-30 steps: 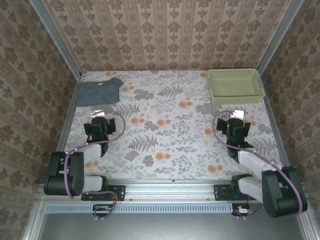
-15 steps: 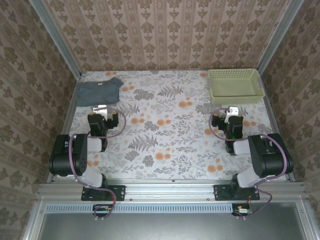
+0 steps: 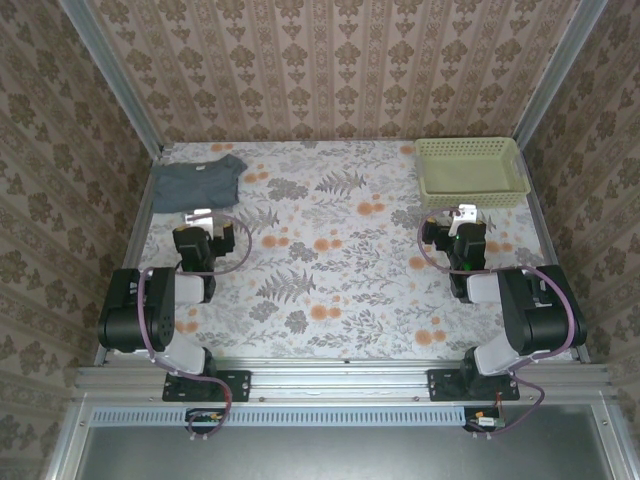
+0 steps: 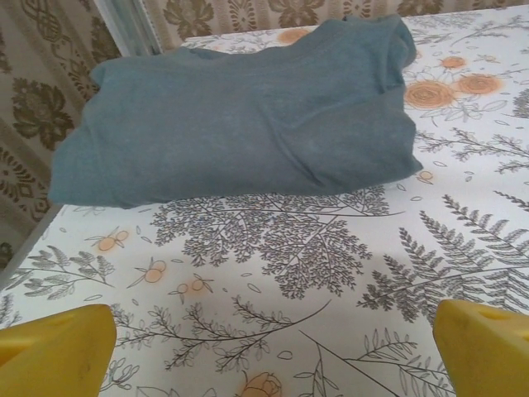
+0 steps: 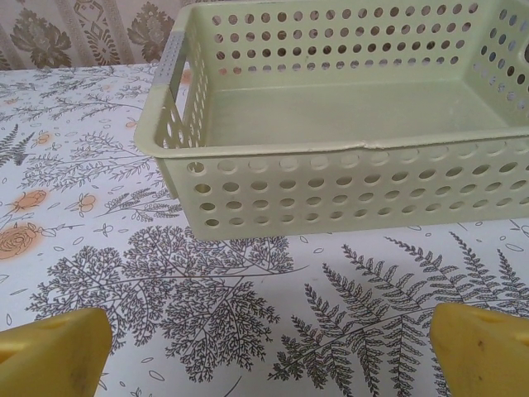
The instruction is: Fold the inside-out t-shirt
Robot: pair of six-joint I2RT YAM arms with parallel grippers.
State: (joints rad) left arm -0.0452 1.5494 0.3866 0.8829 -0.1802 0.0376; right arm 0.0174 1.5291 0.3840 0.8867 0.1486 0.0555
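Floral-patterned table (image 3: 330, 275) holds a blue-grey t-shirt (image 4: 240, 116) just ahead of the left gripper (image 4: 270, 343) and a basket (image 5: 347, 186) ahead of the right gripper (image 5: 266, 347), both spread wide and empty.

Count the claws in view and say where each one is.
2. The left claw sits open just short of the t-shirt at far left; the right claw sits open facing the basket at far right.
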